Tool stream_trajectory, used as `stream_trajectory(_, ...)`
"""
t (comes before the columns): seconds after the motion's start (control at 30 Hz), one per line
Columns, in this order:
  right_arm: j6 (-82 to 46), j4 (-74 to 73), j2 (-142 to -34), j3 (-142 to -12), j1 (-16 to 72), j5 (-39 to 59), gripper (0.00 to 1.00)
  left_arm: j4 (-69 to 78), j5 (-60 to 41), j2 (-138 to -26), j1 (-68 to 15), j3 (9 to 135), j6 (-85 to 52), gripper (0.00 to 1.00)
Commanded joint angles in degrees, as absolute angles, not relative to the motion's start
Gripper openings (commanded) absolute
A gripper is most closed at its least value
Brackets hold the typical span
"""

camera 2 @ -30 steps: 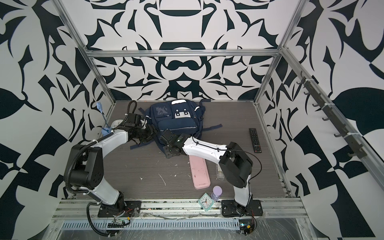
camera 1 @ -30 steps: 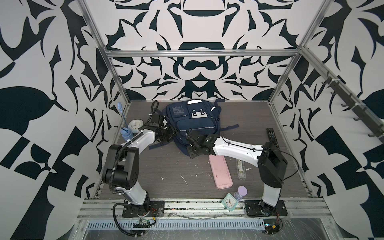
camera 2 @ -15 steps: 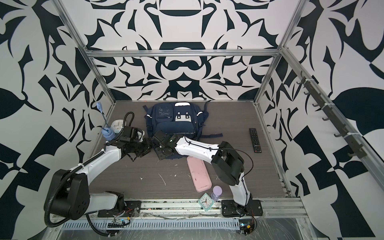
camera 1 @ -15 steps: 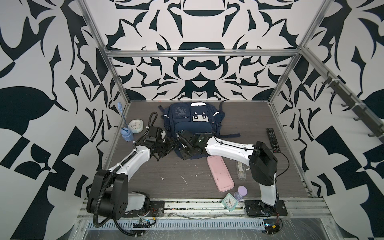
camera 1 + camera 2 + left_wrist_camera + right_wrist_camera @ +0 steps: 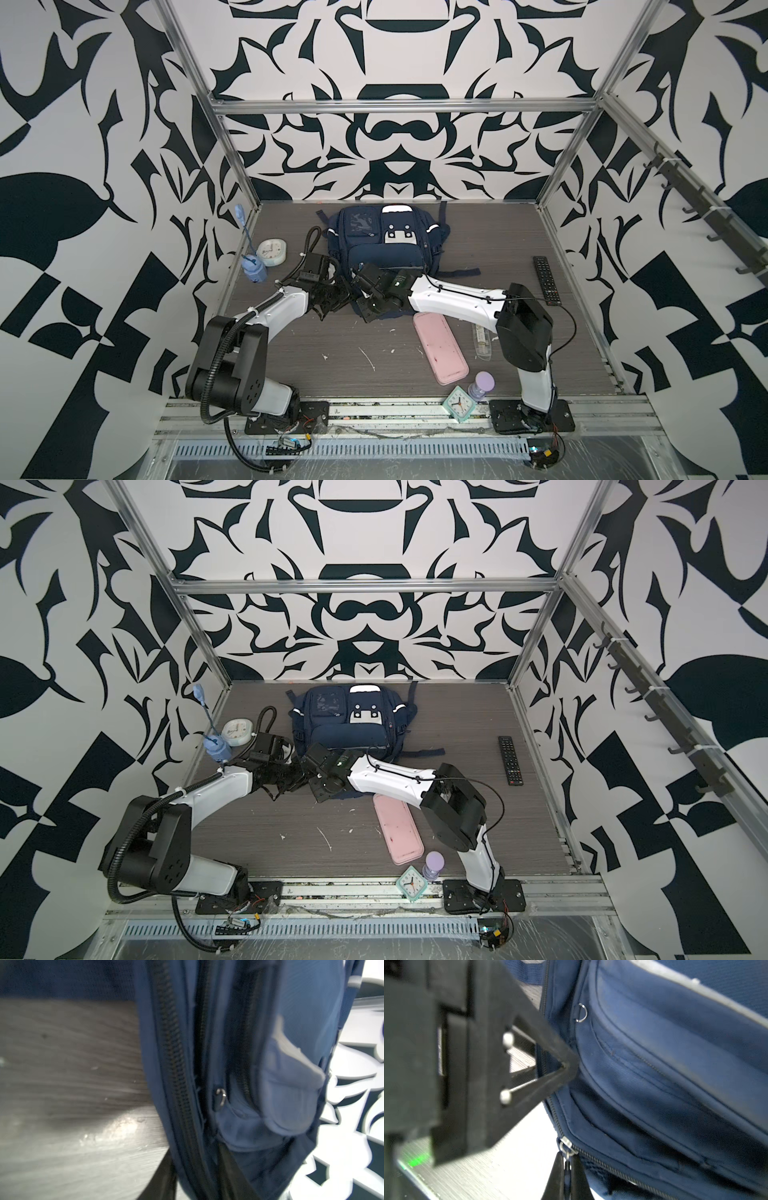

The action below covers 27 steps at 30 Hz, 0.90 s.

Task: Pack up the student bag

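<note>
The left gripper [image 5: 568, 1065] pinches a fold of the large navy-blue fabric student bag [image 5: 382, 253]. The right gripper [image 5: 567, 1162] is clamped on the bag's small silver metal zipper pull [image 5: 565, 1144].

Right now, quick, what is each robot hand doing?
Left gripper: closed, pinching the bag at its edge.
Right gripper: closed on the zipper pull.

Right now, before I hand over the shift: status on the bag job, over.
Left pincer shut on bag edge. Right pincer shut on zip tab. Bag lies flat, front up. Pink case close beside it, not blocking.
</note>
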<state>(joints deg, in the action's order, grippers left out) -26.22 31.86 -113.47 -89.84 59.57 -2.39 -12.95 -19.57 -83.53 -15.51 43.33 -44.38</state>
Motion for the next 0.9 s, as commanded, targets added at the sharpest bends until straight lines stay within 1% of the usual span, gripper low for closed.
stream_trajectory(0.0,-24.18,33.19,-108.54,-88.43,60.25,-4.75,0.00,-11.65,-19.50,-85.52,-15.47,46.10,-44.06,0.16)
stream_trajectory(0.07,-23.48,34.06,-107.62,-87.36,60.12,-6.15,0.00,-11.95,-19.75,-86.37,-15.47,46.58,-43.69,0.06)
stream_trajectory(0.13,-23.05,34.80,-106.23,-85.79,59.49,-7.15,0.00,-12.34,-19.49,-86.50,-15.30,46.74,-42.93,0.02)
stream_trajectory(0.2,-22.97,34.76,-104.53,-83.75,58.29,-7.55,0.00,-13.08,-19.03,-86.10,-14.71,46.69,-42.13,0.00)
stream_trajectory(0.3,-22.80,34.67,-100.87,-79.13,54.73,-7.37,0.00,-13.42,-19.19,-85.41,-12.69,46.07,-41.33,0.00)
stream_trajectory(0.47,-22.49,34.65,-93.80,-70.98,44.07,-6.56,0.00,-14.14,-20.21,-84.99,-10.20,46.07,-40.17,0.00)
stream_trajectory(0.53,-22.69,34.14,-91.64,-68.93,41.34,-5.63,0.00,-14.07,-20.46,-85.33,-10.11,46.49,-40.16,0.01)
stream_trajectory(0.73,-24.11,32.27,-90.75,-67.75,42.01,-3.18,0.00,-13.10,-21.60,-88.65,-10.12,48.93,-40.96,0.08)
stream_trajectory(0.87,-24.91,30.98,-91.84,-68.26,43.32,-2.95,0.00,-12.66,-21.20,-89.89,-10.13,51.41,-41.31,0.09)
